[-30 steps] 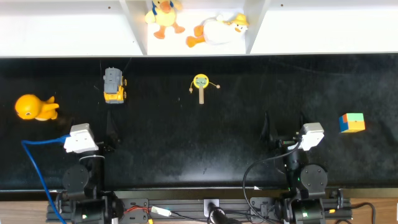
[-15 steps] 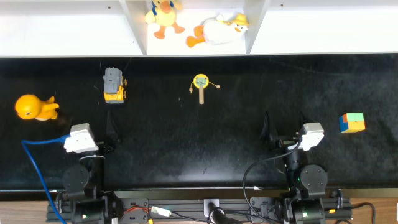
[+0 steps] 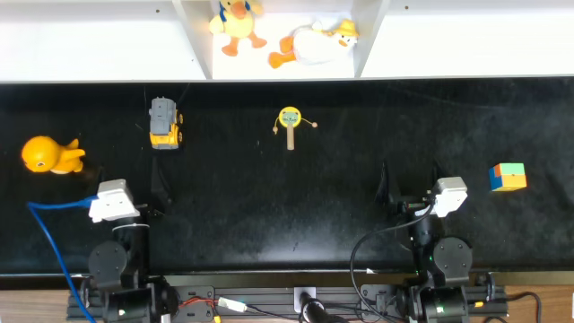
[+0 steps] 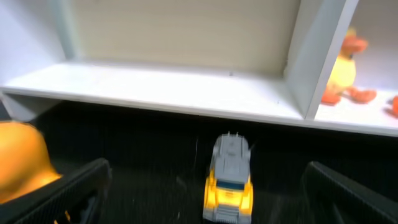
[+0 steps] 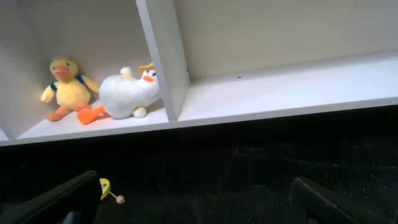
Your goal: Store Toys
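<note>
On the black mat lie an orange duck point(image 3: 52, 155), a yellow and grey toy truck point(image 3: 164, 123), a yellow rattle drum point(image 3: 290, 121) and a multicoloured cube point(image 3: 507, 177). My left gripper point(image 3: 130, 182) stands open near the front left, apart from every toy. Its wrist view has the truck point(image 4: 230, 177) straight ahead between its fingers and the orange duck point(image 4: 22, 158) off to one side. My right gripper point(image 3: 409, 182) is open at the front right, with the cube to its right. The rattle point(image 5: 107, 186) is in its wrist view, by one finger.
A white shelf point(image 3: 99, 40) runs along the back. Its middle compartment holds a yellow duck plush point(image 3: 237, 20) and a white goose plush point(image 3: 316, 42). The compartments to either side are bare. A blue cable point(image 3: 49, 235) trails from the left wrist.
The left wrist has shifted slightly upward. The right arm and the toys have not moved.
</note>
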Motion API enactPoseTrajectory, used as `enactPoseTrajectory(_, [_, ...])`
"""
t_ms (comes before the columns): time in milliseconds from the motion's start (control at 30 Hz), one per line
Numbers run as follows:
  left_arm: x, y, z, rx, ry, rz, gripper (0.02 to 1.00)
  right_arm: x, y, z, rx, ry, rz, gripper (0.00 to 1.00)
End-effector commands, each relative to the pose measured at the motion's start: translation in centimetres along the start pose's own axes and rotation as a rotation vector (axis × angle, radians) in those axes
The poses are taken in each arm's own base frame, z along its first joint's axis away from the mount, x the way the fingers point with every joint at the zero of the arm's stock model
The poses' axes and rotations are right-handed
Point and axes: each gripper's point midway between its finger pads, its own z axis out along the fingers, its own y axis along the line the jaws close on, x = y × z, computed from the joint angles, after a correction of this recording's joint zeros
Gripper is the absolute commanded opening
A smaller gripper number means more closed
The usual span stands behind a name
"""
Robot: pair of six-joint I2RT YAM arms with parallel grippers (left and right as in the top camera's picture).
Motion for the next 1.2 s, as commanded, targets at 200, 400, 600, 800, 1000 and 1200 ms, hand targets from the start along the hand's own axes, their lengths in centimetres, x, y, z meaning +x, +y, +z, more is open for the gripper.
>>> enactPoseTrajectory(200, [-4.0,2.5,-2.8,-0.16,0.088,-0.062,0.996,0.3,0.1,0.0,-0.007,-0.001,-0.007,0.996])
enactPoseTrajectory(400, [-9.8,6.2,-7.2,-0.399,0.139,-0.025,0.993,0.3,0.1,0.0,-0.007,-0.001,-0.007,0.996])
enactPoseTrajectory(600, [-16.1,7.6,-8.8,-0.507,0.132,0.048,0.991,0.3,0.1,0.0,-0.007,-0.001,-0.007,0.996])
enactPoseTrajectory(800, [-22.4,9.3,-9.8,-0.637,0.17,0.148,0.991,0.3,0.1,0.0,-0.007,-0.001,-0.007,0.993])
enactPoseTrajectory(1000, [-28.0,10.6,-10.6,-0.748,0.164,0.255,0.991,0.3,0.1,0.0,-0.007,-0.001,-0.007,0.996])
enactPoseTrajectory(1200, [-28.4,11.2,-7.9,-0.771,0.233,0.286,0.991,0.3,0.1,0.0,-0.007,-0.002,-0.007,0.996])
